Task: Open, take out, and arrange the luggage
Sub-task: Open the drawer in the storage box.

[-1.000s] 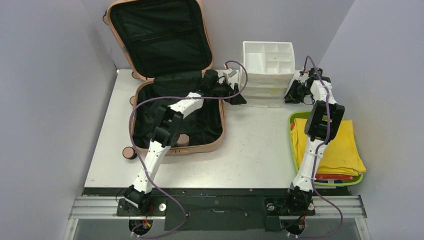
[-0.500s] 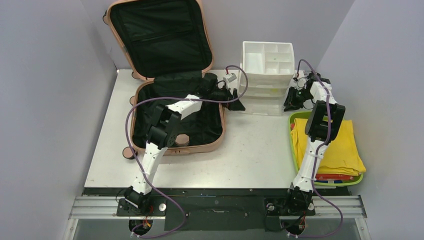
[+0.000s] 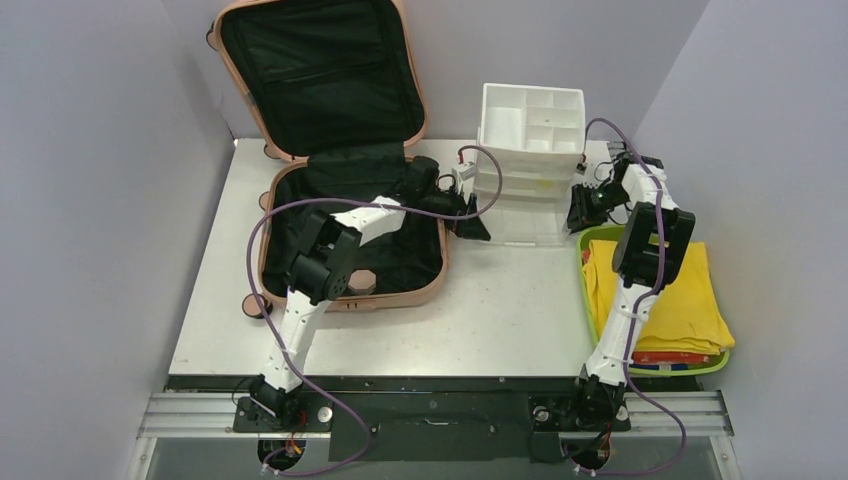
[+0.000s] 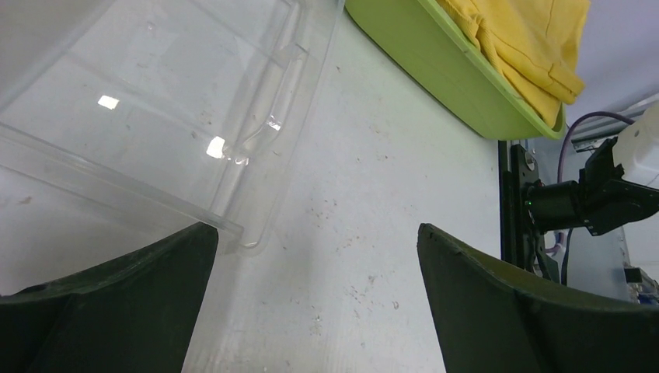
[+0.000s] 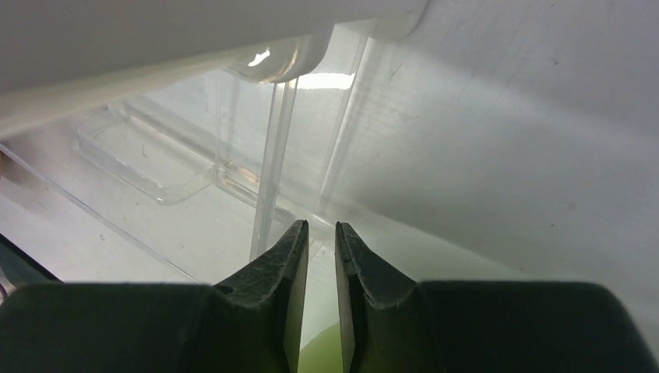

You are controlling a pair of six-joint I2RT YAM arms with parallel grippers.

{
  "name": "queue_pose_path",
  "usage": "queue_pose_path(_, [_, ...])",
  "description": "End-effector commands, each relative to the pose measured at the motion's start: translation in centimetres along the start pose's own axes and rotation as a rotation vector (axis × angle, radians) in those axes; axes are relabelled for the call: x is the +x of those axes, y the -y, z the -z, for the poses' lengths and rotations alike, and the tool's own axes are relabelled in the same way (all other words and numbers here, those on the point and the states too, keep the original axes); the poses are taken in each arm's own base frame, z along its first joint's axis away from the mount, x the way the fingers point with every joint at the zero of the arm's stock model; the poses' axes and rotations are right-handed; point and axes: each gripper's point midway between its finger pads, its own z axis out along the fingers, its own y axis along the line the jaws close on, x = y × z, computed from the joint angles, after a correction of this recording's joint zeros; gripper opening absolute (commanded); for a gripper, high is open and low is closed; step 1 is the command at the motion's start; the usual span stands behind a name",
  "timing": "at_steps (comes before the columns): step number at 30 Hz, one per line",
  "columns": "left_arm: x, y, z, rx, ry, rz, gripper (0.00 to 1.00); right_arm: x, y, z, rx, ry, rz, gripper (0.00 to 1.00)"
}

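The luggage lies open at the far left of the desk. With your right pincer clamped on the clear wall of the drawer organizer, square the wide-apart left pincer to its front.

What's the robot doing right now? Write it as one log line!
salmon-pink hard-shell suitcase: open, lid up | left gripper: open, beside white drawer organizer | right gripper: nearly shut, at organizer's other side, near lime-green tray
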Motion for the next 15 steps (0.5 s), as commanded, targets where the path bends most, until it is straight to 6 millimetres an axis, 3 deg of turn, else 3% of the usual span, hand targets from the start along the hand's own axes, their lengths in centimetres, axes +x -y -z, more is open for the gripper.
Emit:
queue_pose_path(1, [-1.1,3.9,1.0,0.062,-0.009,-0.051,1.00,1.9,-4.0,2.1,-0.078,-0.050,0.099,0.17])
queue_pose_path(7, [-0.5,4.9,1.2,0.067,-0.026,-0.058,1.00,2.2,-4.2,2.5,-0.075,-0.048,0.097,0.17])
queue_pose_path(12, [-1.3,2.5,1.7,-0.065,0.001,-0.086,0.97,1.6,-3.9,2.5,-0.059,-0.025,0.097,0.18])
queue_pose_path(15, [-3.1,1.5,2.4,-0.101,0.041,-0.066,0.96,0.5,-4.0,2.4,-0.066,0.010,0.094,0.18])
